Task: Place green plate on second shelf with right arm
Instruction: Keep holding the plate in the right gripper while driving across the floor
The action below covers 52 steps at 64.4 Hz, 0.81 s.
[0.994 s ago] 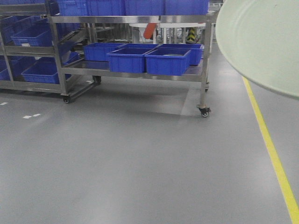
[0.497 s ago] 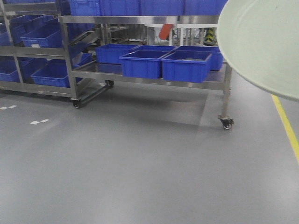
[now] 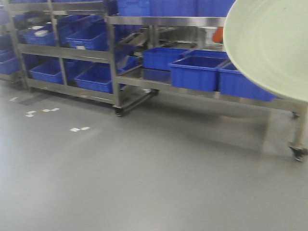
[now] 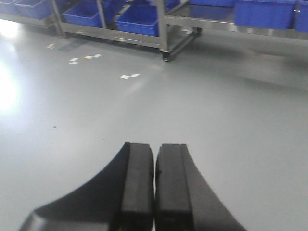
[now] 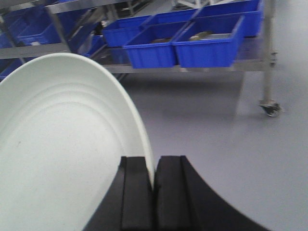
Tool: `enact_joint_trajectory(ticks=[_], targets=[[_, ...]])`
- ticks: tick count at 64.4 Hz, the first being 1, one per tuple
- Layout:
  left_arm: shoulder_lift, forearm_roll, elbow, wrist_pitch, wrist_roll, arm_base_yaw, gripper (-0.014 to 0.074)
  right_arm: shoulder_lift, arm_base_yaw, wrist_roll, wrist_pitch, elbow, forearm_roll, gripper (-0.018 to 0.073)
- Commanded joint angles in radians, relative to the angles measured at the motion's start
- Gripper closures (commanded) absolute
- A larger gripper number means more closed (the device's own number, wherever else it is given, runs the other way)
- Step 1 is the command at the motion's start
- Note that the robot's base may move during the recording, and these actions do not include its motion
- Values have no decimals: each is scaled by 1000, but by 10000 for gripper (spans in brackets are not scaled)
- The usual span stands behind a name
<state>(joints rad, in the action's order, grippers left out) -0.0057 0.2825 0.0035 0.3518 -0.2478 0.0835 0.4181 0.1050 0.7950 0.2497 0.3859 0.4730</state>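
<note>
r gripper: raised, aimed fwd at racks, jaws clenched on rim of green plate. l gripper: aimed over grey floor, fingers pressed together, nothing betw them. i count: plate x1; steel racks x2 at least; blue bins many, no exact count. plate: pale sage, matte, faint rings, low rim, tilted, in air at right, near side of racks.

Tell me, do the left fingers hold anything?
No, the left fingers are shut against each other with nothing between them.
</note>
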Motion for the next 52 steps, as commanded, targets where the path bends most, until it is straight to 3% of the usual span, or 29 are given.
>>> enact_joint_trajectory(ticks=[1,52], targets=[[-23,2,41,-58,-2,8,472,1,-5,4,-106,36,17,503],[-23,2,41,-58,-2,8,472,1,-5,4,-102,36,17,503]])
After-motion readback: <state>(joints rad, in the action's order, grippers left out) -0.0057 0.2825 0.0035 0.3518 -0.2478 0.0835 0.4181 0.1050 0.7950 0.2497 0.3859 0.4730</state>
